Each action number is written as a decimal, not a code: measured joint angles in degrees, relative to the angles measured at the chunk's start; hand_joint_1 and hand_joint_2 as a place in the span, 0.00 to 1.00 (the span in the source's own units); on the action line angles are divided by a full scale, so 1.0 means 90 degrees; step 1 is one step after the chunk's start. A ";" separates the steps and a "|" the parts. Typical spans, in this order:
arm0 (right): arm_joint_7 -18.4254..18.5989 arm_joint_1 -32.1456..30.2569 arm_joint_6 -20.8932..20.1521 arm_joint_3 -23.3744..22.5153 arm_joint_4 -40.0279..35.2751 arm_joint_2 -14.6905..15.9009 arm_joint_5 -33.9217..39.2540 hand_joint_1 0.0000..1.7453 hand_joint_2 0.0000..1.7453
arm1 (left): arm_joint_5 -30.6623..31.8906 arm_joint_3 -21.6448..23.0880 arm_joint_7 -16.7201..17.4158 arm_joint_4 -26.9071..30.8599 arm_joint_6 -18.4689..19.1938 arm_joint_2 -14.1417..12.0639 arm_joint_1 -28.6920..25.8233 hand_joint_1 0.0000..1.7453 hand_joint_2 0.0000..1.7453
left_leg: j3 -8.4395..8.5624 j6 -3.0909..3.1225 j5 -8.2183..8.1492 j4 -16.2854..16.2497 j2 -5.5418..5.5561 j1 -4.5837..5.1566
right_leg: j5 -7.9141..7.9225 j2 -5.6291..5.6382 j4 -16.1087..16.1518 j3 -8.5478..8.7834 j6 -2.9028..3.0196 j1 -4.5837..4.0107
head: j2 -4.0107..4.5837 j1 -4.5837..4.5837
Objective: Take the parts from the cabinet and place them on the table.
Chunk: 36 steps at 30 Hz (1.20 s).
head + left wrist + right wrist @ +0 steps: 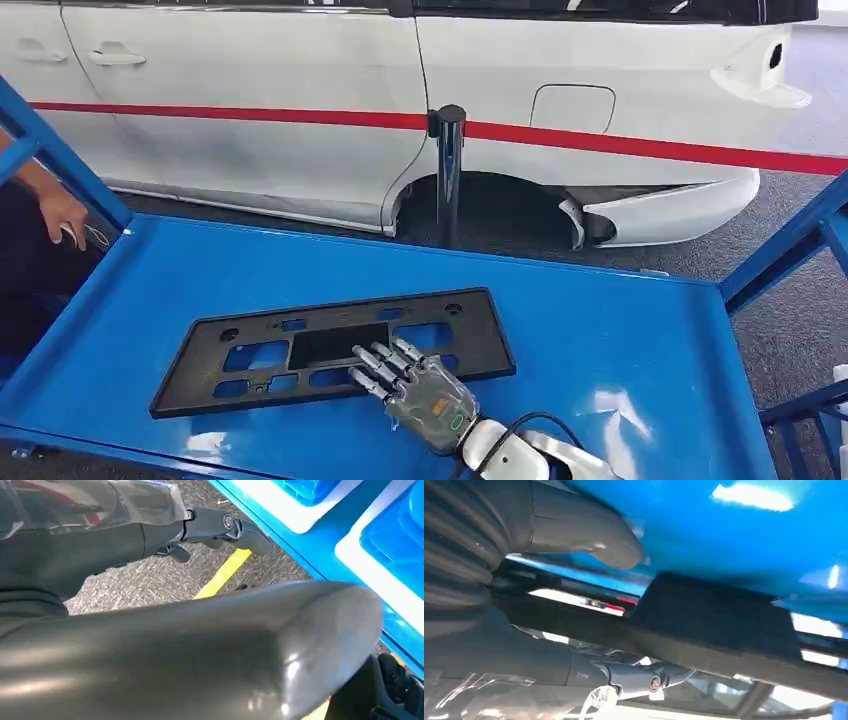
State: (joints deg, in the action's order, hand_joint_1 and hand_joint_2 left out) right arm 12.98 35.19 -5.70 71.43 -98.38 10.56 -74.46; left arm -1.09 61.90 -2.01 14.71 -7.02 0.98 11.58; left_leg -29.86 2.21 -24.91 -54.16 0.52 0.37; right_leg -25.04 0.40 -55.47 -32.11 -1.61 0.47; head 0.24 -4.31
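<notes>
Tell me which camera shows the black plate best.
The head view: the whole black plate lies tilted on the blue table, the right hand at its near edge. The right wrist view gives a blurred close-up of one part. The left wrist view looks at the floor.

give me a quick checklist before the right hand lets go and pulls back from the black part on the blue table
1. Black plastic frame lying flat on the blue table: not ok, its near edge is still raised.
2. Frame fully within the table edges: ok.
3. Right hand free of the frame: not ok, its fingers lie over the near edge.
4. Whether the right hand grips or only rests: cannot tell.
5. Person's hand away from the frame, at the table's far left corner: ok.
6. Left hand holding nothing, hanging over the floor: ok.
</notes>
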 joint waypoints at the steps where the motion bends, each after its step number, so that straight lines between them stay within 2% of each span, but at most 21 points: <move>1: 0.0056 0.0000 -0.0022 -0.0027 0.0049 0.0000 0.0046 0.00 1.00 | 0.0010 -0.0002 0.0002 0.0000 0.0002 0.0000 0.0000 0.00 0.00 | 0.0000 0.0000 0.0000 0.0000 0.0000 0.0000 | 0.0000 0.0000 0.0000 0.0000 0.0000 0.0000 | 0.0000 0.0000; 6: 0.0338 0.0030 -0.0172 -0.0228 0.0267 0.0000 0.0238 0.00 1.00 | 0.0010 -0.0007 0.0019 0.0000 0.0032 0.0002 0.0001 0.00 0.00 | 0.0006 0.0000 0.0000 0.0000 -0.0001 0.0000 | 0.0000 0.0002 0.0000 0.0007 0.0000 0.0001 | 0.0000 0.0000; 12: 0.0478 0.0061 -0.0304 -0.0379 0.0512 0.0000 0.0463 0.00 1.00 | 0.0058 -0.0007 0.0032 0.0000 0.0078 0.0002 0.0001 0.00 0.00 | 0.0023 0.0000 0.0000 0.0000 -0.0001 0.0000 | 0.0000 0.0001 0.0000 0.0023 0.0000 0.0000 | 0.0000 0.0000; 32: 0.0510 0.0066 -0.0376 -0.0520 0.0801 0.0000 0.0498 0.00 1.00 | 0.0097 -0.0012 0.0019 0.0000 0.0036 0.0024 0.0011 0.00 0.00 | 0.0063 -0.0001 -0.0002 0.0001 -0.0001 0.0000 | 0.0001 0.0001 0.0001 0.0064 0.0000 0.0000 | 0.0000 0.0000; 33: 0.0510 0.0066 -0.0386 -0.0520 0.0801 0.0000 0.0498 0.36 1.00 | 0.0097 -0.0012 0.0019 0.0000 0.0036 0.0032 0.0012 0.00 0.00 | 0.0065 -0.0001 -0.0002 0.0002 -0.0001 0.0000 | 0.0001 0.0001 0.0002 0.0065 0.0000 0.0000 | 0.0000 0.0000; 34: 0.0510 0.0066 -0.0401 -0.0520 0.0801 0.0000 0.0500 0.92 1.00 | 0.0097 -0.0012 0.0019 0.0000 0.0032 0.0039 0.0012 0.00 0.00 | 0.0065 -0.0001 -0.0002 0.0001 -0.0001 0.0000 | 0.0001 0.0001 0.0002 0.0066 0.0000 0.0000 | 0.0000 0.0002; 35: 0.0510 0.0067 -0.0437 -0.0520 0.0801 0.0000 0.0500 1.00 1.00 | 0.0097 -0.0012 0.0017 0.0000 0.0027 0.0049 0.0012 0.00 0.00 | 0.0066 -0.0001 -0.0002 0.0002 -0.0001 0.0000 | 0.0001 0.0001 0.0002 0.0066 0.0000 0.0000 | 0.0000 0.0002; 36: 0.0510 0.0067 -0.0486 -0.0520 0.0801 0.0000 0.0510 1.00 1.00 | 0.0087 -0.0015 0.0010 0.0000 0.0019 0.0056 0.0012 0.00 0.00 | 0.0068 -0.0001 -0.0002 0.0002 -0.0002 0.0000 | 0.0001 0.0001 0.0002 0.0068 0.0001 0.0000 | 0.0000 0.0000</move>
State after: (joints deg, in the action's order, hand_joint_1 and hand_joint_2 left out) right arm 17.57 35.80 -10.08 66.75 -91.17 10.56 -69.88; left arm -0.31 61.77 -1.92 14.71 -6.84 1.49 11.69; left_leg -29.25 2.20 -24.92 -54.14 0.51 0.37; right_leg -25.03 0.41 -55.45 -31.50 -1.61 0.47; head 0.24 -4.31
